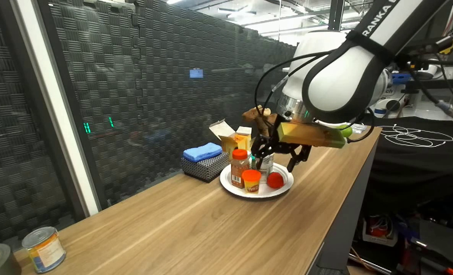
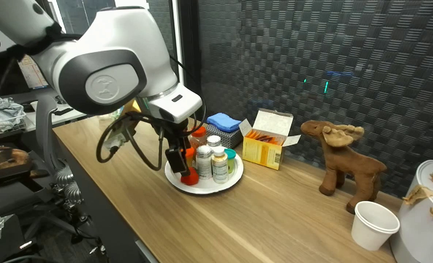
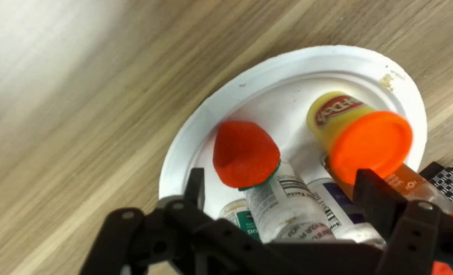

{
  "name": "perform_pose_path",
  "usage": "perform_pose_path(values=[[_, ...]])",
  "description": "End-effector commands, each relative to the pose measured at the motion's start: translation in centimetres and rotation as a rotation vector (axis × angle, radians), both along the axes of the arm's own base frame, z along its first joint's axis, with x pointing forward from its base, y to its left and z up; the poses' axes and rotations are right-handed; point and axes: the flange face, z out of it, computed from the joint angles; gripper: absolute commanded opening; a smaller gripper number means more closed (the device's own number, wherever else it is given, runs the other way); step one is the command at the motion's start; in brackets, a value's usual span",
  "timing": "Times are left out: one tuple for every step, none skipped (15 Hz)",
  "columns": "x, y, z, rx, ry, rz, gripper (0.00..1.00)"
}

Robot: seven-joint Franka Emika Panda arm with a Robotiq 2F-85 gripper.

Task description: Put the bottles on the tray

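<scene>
On the round white tray (image 2: pixel 202 188), red- and white-capped bottles (image 2: pixel 220 168), end effector (image 1: pixel 275 168) with jaws apart.

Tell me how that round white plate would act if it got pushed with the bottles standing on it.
The plate would probably slide, as it lies flat on the tabletop. The upright bottles might topple if jolted, being taller than wide. The rounded red object beside them could roll.
</scene>
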Motion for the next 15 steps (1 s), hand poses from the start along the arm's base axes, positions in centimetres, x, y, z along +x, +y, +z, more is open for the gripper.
perform_pose_path(values=[[-1.3,-0.4,4.9,0.019,-0.011,-0.048,1.00],[-1.3,-0.5,6.3,0.018,-0.003,-0.050,1.00],[-1.3,-0.6,7.7,0.013,0.019,-0.045,1.00],[-1.5,-0.7,9.2,0.004,0.066,-0.023,1.00],[-1.6,-1.0,10.2,-0.010,0.102,-0.020,1.00],[-1.6,-1.1,11.5,0.006,0.138,-0.014,1.00],[-1.8,-1.2,12.6,0.035,0.178,0.016,1.00],[-1.9,-1.3,13.8,0.058,0.216,0.053,1.00],[-2.2,-1.3,15.0,0.103,0.248,0.111,1.00],[-2.3,-1.4,16.2,0.143,0.271,0.159,1.00],[-2.3,-1.2,13.7,0.087,0.253,0.079,1.00],[-2.4,-1.3,14.8,0.112,0.268,0.112,1.00],[-2.4,-1.4,15.4,0.120,0.272,0.130,1.00],[-2.4,-1.4,15.7,0.123,0.271,0.137,1.00],[-2.4,-1.4,15.6,0.123,0.273,0.142,1.00]])
